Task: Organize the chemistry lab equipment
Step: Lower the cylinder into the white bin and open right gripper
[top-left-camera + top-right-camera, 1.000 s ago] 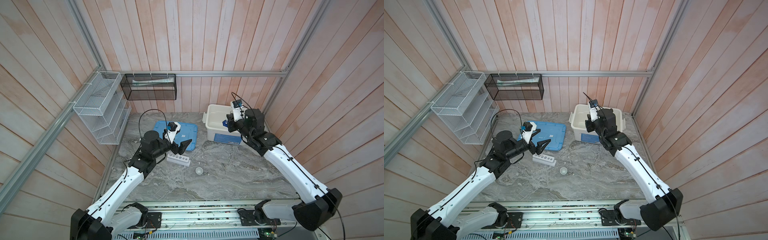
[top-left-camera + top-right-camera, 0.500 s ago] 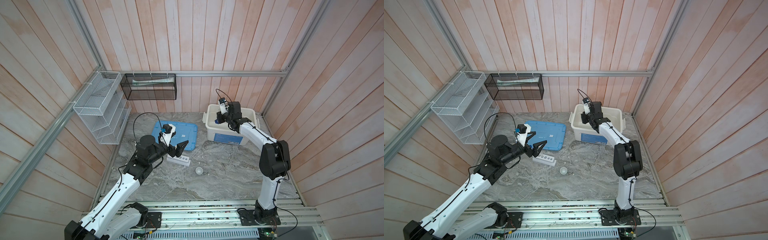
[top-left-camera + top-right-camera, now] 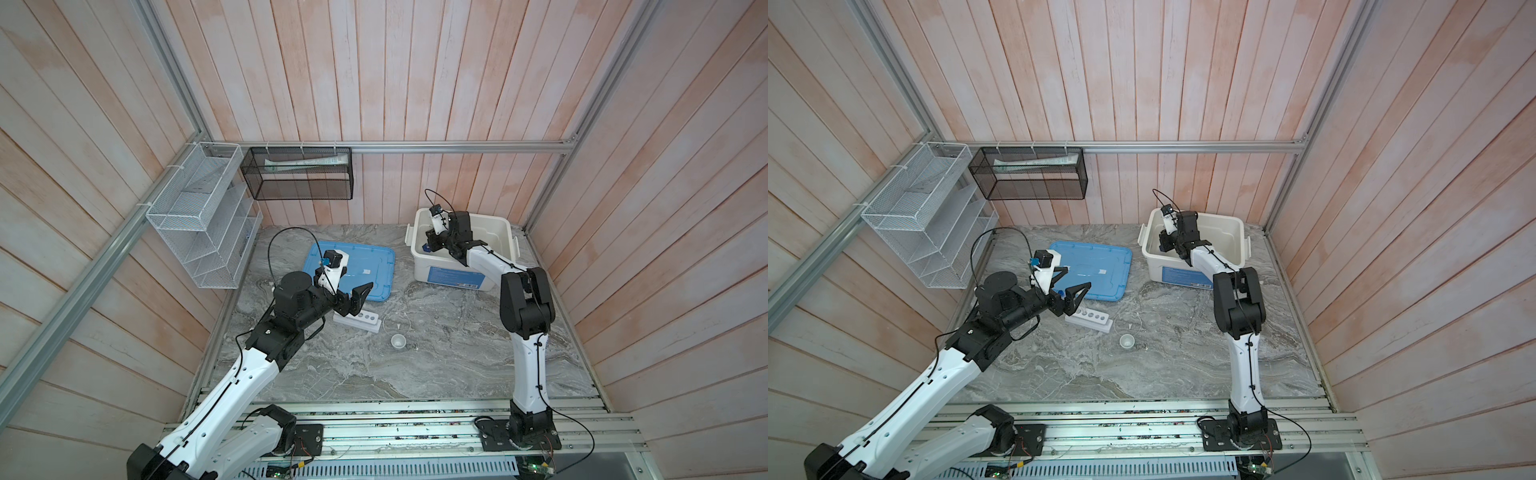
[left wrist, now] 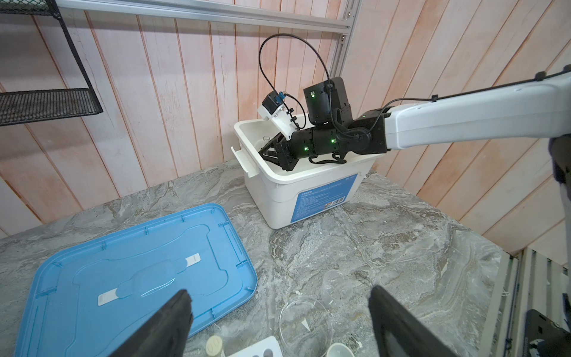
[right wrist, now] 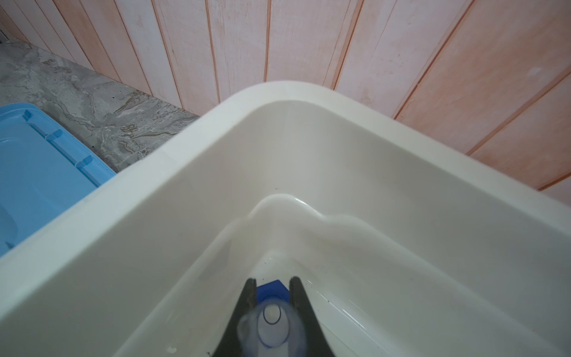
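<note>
**The right gripper [image 5: 273,282] holds the small blue hexagonal-based piece [image 5: 272,292] inside the white bin [image 5: 185,148]**

In the right wrist view its two dark fingers [image 5: 247,298] stand close together. Between them is a clear, blurred body with a blue hexagonal base at its far end, and the jaws are almost closed on this body. The grip is low inside the bin, near one corner. Whether the base touches the bin floor I cannot tell. In both top views this gripper reaches into the bin on the side toward the blue lid [image 3: 365,266].

The left gripper [image 4: 278,290] is opened wide and holds nothing. It hovers above the bench [image 3: 436,365], over the near edge of the lid and one end of the white six-hole rack [image 3: 359,320]. The rack lies on the bench just beside the lid. The small white round dish [image 3: 397,340] stands near the rack, not touching it.
</note>
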`<state>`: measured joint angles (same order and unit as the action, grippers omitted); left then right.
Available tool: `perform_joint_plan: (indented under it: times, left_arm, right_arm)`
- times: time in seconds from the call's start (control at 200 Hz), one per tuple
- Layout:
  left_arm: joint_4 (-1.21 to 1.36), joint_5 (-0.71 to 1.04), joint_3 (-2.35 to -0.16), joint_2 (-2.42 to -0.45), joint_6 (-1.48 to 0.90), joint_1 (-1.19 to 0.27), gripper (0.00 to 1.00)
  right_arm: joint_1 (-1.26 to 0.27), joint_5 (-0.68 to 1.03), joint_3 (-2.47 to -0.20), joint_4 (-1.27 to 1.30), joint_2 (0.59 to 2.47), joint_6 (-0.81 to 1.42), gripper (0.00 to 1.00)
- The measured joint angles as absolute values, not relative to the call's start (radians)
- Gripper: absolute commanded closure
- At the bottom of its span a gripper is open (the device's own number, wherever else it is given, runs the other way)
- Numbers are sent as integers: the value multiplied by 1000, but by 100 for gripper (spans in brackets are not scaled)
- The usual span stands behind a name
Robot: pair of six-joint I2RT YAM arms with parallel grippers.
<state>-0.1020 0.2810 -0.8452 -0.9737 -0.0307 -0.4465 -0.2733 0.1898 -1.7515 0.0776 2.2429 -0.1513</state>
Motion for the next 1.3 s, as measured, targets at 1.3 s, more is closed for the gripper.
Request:
perform_joint_plan:
  times: [1.3]
  left_arm:
    - [-121,271,-862,-1002,-25,-447,9]
  right_arm:
    - [-258,274,-1822,52,2277,-240,57]
